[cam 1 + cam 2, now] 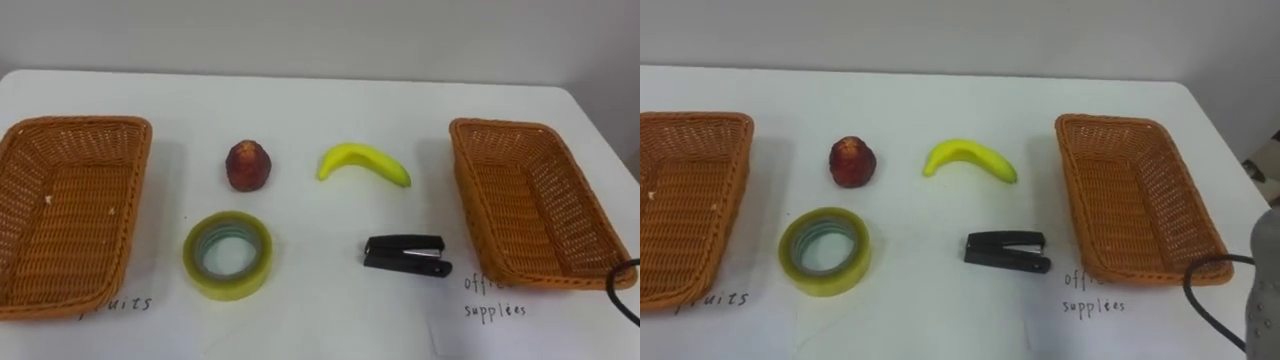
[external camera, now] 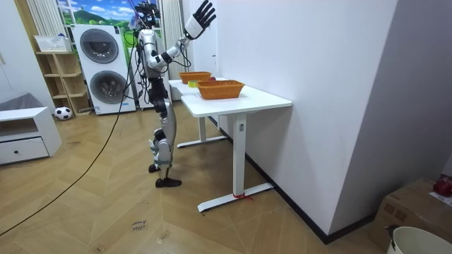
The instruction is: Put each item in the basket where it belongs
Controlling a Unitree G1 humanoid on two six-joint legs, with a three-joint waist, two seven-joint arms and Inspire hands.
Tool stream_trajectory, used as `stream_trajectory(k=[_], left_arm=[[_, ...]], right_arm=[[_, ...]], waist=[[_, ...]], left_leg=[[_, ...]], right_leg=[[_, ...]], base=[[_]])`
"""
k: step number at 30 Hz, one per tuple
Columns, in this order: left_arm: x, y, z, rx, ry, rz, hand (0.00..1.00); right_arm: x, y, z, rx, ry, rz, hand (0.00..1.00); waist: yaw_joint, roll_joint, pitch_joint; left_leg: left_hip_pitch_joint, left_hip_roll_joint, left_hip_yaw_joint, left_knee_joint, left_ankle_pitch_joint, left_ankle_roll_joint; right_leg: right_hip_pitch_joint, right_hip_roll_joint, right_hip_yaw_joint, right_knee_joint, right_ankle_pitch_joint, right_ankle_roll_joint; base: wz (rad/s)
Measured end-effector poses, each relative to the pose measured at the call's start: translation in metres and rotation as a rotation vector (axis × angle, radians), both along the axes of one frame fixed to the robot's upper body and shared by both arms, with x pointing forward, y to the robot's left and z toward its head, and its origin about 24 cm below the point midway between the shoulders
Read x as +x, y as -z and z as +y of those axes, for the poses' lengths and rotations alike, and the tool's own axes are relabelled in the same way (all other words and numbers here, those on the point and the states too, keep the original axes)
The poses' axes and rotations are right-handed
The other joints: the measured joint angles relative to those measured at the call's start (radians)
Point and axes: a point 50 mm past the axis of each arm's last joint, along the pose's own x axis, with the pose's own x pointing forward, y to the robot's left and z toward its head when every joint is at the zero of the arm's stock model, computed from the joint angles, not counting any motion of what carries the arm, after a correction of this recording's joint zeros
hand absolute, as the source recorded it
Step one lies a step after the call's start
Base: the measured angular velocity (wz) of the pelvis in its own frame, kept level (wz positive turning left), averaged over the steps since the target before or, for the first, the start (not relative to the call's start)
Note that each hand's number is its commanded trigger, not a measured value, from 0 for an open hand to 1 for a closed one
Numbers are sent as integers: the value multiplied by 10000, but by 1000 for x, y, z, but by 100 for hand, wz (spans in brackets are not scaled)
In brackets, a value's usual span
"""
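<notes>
**Operator:** What is laid out, and how many of each?

**Spotter:** You have one white table (image 1: 320,100). It carries two wicker baskets, the left basket (image 1: 75,124) and the right basket (image 1: 500,128), both empty. Four things lie between them. There is one tape roll (image 1: 230,286) near left, one banana (image 1: 365,157) far and right of centre, one stapler (image 1: 405,255) near right, and one apple (image 1: 248,166) far left. That makes two fruit and two office supplies, and none is sorted yet.

**Operator:** And the hand?

**Spotter:** In the room view your robot stands at the table's long edge with one arm raised high. Going by its body, I take that for the right hand (image 2: 202,17). Its fingers are spread wide and it holds nothing. Everything you want lies below and ahead of it.

**Operator:** Which thing suits it?

**Spotter:** The stapler, I judge. It is the nearest thing on that side and lies just beside the right basket. Its long axis runs left to right, and so does the banana's, so you would have to bring the fingers down across it. The apple and tape roll lie nearer the left basket.
</notes>
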Motion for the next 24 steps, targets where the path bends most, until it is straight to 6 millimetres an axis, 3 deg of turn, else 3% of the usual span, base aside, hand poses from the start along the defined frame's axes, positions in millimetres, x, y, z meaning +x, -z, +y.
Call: stream_trajectory(k=[8,14,24], left_arm=[[5,-2,5,165,497,-10,0],[9,-5,6,320,913,-73,0],[8,-3,4,82,979,219,0]], right_arm=[[10,3,13,-1055,-1474,724,0],[18,15,18,-1921,-2225,1769,0],[31,52,31,-3314,-3583,4520,0]], waist=[[36,-195,63],[60,-350,-57],[261,-335,-54]], left_leg=[[-20,3,-60,-16,-5,-5],[-91,12,-76,39,-4,-4],[-92,-5,-196,50,-3,-5]], right_leg=[[45,2,-64,0,-1,-6],[-29,1,-174,-1,1,-8],[76,-13,-222,-152,1,-7]], base=[[2],[1],[1]])
